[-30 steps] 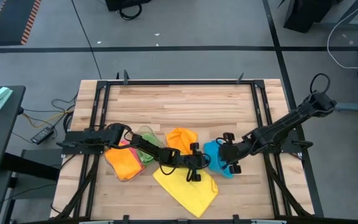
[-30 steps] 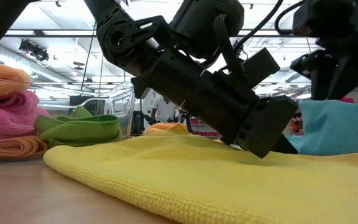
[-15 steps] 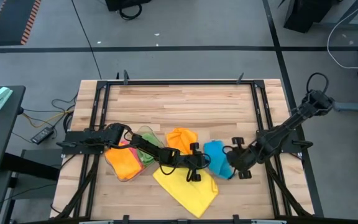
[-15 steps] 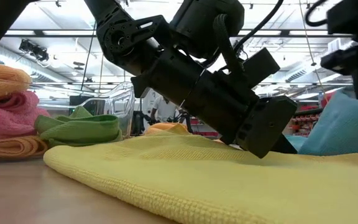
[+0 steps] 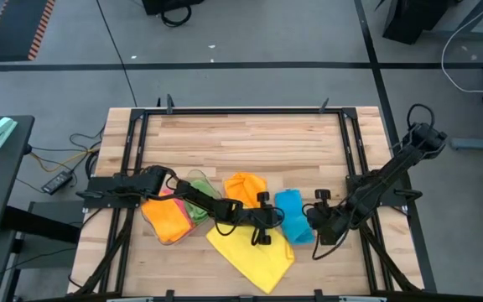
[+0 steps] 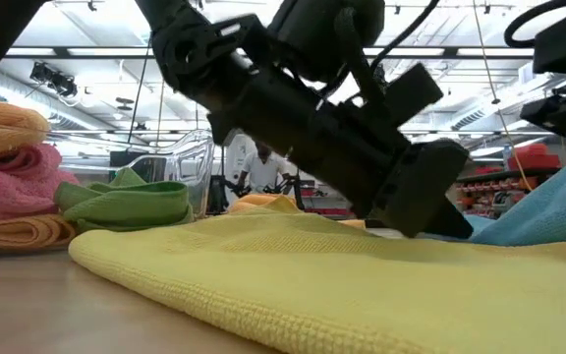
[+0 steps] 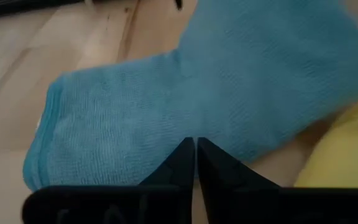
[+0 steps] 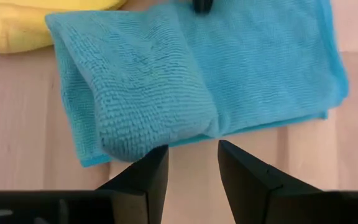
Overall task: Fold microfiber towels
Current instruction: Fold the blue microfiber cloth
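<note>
With our left end effector [image 5: 262, 225] nearly pinched shut on nothing and our right end effector [image 5: 319, 226] parted and empty beside the blue towel [image 5: 292, 216] near the tabletop's [image 5: 250, 143] middle, we risk its loose fold springing open, since nothing pins it.

Robotics lab: framed workbench [image 5: 250, 134], floor cables [image 5: 65, 159]

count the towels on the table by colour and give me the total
Yellow towel: 1
Blue towel: 1
Green towel: 1
Pink towel: 1
Orange towels: 2 seen from above, one folded at the left, one mid-table; the low view shows more orange layers in the left stack, which I cannot separate.
Total: at least 6
</note>
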`<state>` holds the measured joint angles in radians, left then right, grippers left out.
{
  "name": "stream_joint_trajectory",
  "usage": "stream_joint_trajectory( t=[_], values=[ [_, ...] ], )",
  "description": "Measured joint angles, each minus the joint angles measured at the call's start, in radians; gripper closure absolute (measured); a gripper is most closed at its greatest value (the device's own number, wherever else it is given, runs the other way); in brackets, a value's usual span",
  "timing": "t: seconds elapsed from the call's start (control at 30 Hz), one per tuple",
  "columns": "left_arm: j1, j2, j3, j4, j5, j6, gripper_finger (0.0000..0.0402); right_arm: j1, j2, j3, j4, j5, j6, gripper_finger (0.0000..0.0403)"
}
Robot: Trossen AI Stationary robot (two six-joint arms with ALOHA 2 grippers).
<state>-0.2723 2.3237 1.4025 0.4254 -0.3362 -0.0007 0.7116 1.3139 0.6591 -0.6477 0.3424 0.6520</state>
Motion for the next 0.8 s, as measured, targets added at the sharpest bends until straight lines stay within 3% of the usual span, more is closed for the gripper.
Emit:
stream_joint_trajectory(
  t=[0.37,0.47,0.8],
  values=[
    [-0.033,-0.089,0.032,-0.004,0.029,0.012,0.0368,0.102,0.009,-0.015,0.04,0.073,0.188,0.0256],
    [-0.037,-0.062,0.08,0.003,0.084,0.006,0.0366,0.13,0.031,-0.015,0.057,0.12,0.215,0.0256],
    [-0.042,0.049,0.15,-0.014,0.089,-0.041,0.0389,0.136,0.198,-0.015,0.219,0.164,0.226,0.0256]
  ],
)
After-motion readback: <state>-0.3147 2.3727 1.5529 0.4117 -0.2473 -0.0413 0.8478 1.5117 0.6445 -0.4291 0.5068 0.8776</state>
